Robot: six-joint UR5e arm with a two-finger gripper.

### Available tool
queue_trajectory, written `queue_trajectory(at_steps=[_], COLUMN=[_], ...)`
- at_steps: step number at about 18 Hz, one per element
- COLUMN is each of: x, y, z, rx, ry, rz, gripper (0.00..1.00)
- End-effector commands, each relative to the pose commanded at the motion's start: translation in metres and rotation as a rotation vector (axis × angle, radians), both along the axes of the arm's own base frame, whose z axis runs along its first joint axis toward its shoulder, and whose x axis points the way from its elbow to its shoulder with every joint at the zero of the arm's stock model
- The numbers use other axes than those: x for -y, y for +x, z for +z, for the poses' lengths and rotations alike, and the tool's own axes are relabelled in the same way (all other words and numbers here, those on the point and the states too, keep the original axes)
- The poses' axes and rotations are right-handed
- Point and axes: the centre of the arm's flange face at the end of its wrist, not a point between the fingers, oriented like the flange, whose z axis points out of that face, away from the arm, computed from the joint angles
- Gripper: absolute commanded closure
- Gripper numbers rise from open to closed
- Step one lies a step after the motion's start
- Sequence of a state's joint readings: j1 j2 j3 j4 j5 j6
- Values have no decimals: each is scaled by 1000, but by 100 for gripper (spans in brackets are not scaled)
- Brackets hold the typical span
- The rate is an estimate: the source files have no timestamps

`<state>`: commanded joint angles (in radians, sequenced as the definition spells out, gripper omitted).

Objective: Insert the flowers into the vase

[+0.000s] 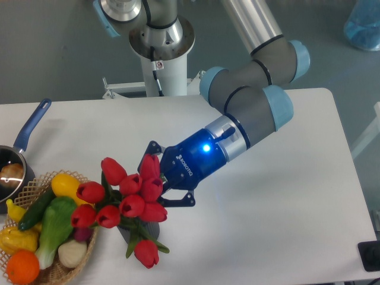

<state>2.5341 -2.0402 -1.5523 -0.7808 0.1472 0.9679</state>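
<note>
The flowers [126, 196], a bunch of red tulips with green stems and leaves, are held high over the table's front left, heads spread towards the basket. My gripper [156, 178] reaches in from the right at a slant and is shut on the bunch. Its fingertips are hidden behind the tulip heads; only the outer links show above and below them. The vase [149, 228] is a dark grey shape right under the bunch, mostly covered by leaves and blooms. One tulip [145, 253] droops in front of it. Whether the stems are inside its mouth I cannot tell.
A wicker basket [65, 270] with toy vegetables and fruit stands at the front left, below the tulips. A blue-handled saucepan [31, 126] sits at the left edge. The arm's base [161, 41] is at the back. A dark object [370, 255] sits at the front right corner.
</note>
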Motion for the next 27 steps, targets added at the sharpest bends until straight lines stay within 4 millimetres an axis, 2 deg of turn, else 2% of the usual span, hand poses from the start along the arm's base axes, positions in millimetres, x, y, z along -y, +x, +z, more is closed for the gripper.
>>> queue_trajectory(at_steps=[5, 9, 12, 15, 20, 21, 22, 25, 27], x=[7, 13, 16, 19, 33, 36, 38, 50, 61], y=[5, 11, 14, 15, 8, 4, 4, -4, -11], z=[-18, -45, -54, -60, -73, -76, -79, -81, -75], rx=[9, -13, -14, -4, 4, -10, -16, -14, -20], ry=[-11, -48, -55, -63, -102, -129, -146, -155, -150], rz=[2, 8, 6, 8, 37, 51, 58, 81, 103], gripper=[85, 84, 79, 60, 18, 5, 0, 0, 0])
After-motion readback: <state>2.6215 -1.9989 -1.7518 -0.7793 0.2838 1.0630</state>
